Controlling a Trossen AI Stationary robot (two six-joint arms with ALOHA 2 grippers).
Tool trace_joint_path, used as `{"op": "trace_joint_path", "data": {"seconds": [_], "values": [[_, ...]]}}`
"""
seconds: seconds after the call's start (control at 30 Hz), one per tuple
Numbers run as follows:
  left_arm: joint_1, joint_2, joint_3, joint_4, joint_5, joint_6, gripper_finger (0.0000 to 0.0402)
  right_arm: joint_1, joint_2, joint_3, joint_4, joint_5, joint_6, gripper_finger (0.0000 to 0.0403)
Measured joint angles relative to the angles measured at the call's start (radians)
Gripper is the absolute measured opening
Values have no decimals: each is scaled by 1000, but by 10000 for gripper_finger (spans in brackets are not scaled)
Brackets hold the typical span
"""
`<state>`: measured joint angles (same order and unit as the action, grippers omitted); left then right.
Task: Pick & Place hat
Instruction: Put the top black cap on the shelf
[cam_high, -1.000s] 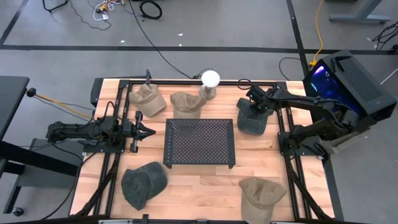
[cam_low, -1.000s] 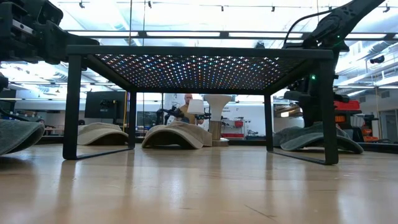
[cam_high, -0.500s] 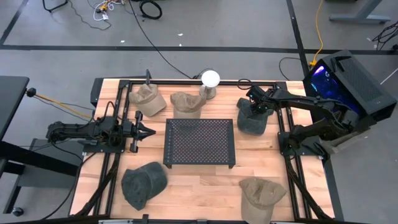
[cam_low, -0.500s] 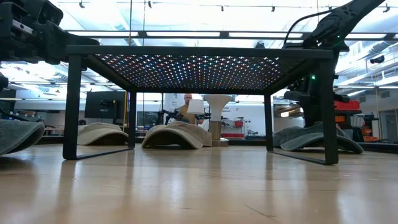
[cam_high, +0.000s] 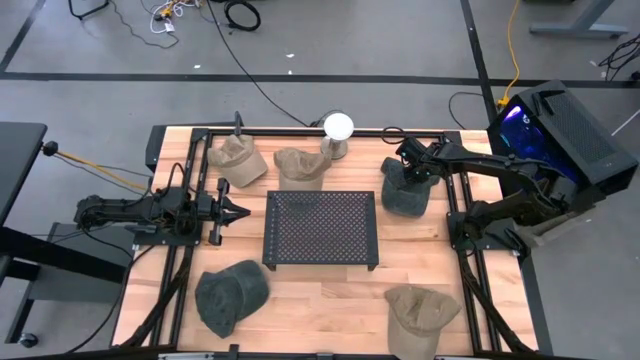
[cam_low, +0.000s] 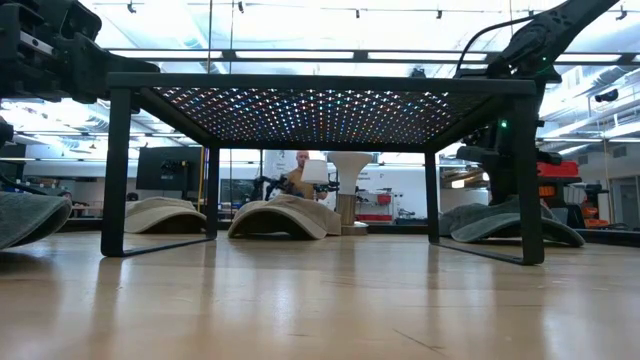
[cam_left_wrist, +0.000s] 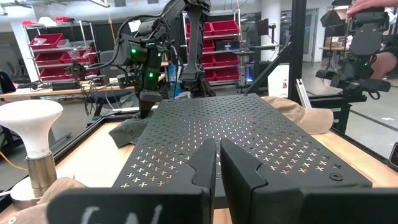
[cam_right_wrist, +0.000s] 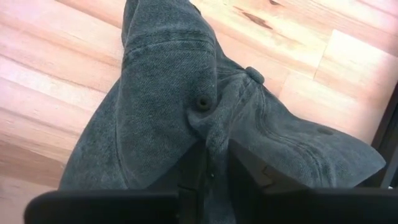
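A dark green cap (cam_high: 404, 192) lies on the table near its far right corner, also in the low view (cam_low: 500, 222) and the right wrist view (cam_right_wrist: 186, 93). My right gripper (cam_high: 411, 173) stands over its crown, shut on the cloth (cam_right_wrist: 211, 165). My left gripper (cam_high: 240, 211) waits shut at the table's left, pointing at the black perforated rack (cam_high: 320, 228); its fingers (cam_left_wrist: 217, 163) show closed in the left wrist view. My right gripper pinches a raised fold of the cap's crown (cam_right_wrist: 211, 134) between its two fingers (cam_right_wrist: 249, 171), just below an eyelet (cam_right_wrist: 202, 102). It comes from above, slanting down. The cap's brim and rim lie on the table (cam_low: 520, 238).
Two tan caps (cam_high: 237, 158) (cam_high: 300, 167) and a white bulb-shaped stand (cam_high: 338, 129) sit along the far edge. Another dark cap (cam_high: 228, 295) and a tan cap (cam_high: 420, 312) lie near the front. The rack stands mid-table. A person (cam_low: 300, 172) sits far behind.
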<state>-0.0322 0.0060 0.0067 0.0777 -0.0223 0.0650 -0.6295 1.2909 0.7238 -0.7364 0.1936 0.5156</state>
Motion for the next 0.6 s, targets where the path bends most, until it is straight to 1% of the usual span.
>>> {"op": "trace_joint_path", "data": {"seconds": [0.27,0.6], "values": [[0,0,0,0,0,0,30,0,0,0,0,0,0,37],[0,0,0,0,0,0,30,0,0,0,0,0,0,36]]}}
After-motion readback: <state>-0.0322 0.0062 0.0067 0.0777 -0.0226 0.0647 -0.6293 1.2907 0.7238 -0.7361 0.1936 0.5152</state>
